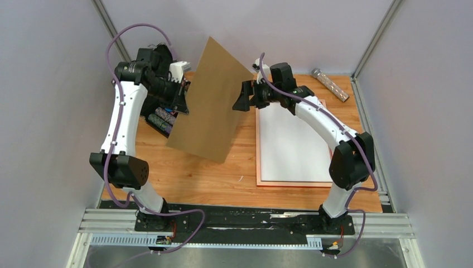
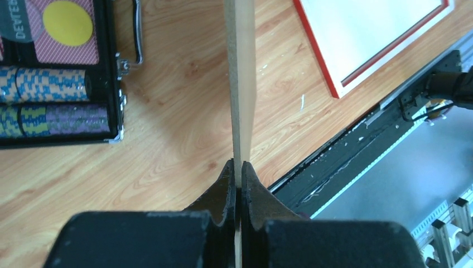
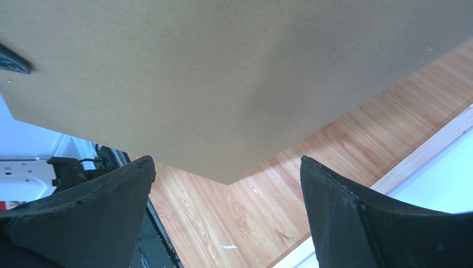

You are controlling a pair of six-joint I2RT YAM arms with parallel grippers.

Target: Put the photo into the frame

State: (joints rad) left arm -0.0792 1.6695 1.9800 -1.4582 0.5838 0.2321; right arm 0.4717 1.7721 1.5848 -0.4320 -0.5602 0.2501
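Note:
My left gripper (image 1: 184,92) (image 2: 239,167) is shut on the left edge of the plain brown backing board (image 1: 212,100) (image 2: 241,67) and holds it tilted in the air above the table's middle. My right gripper (image 1: 244,97) (image 3: 226,167) is open and empty, its jaws wide apart, just beside the board's (image 3: 223,84) right edge. The frame (image 1: 258,145) (image 2: 316,50) (image 3: 424,153) lies flat on the right of the table. A white sheet (image 1: 290,145) (image 2: 379,28) fills it, seemingly the photo's plain back; no printed side shows.
A black case (image 1: 162,117) (image 2: 56,84) of poker chips lies open at the back left, under the left arm. A silver cylinder (image 1: 330,84) lies at the back right. Grey walls close in both sides. A black rail (image 1: 240,215) runs along the near edge.

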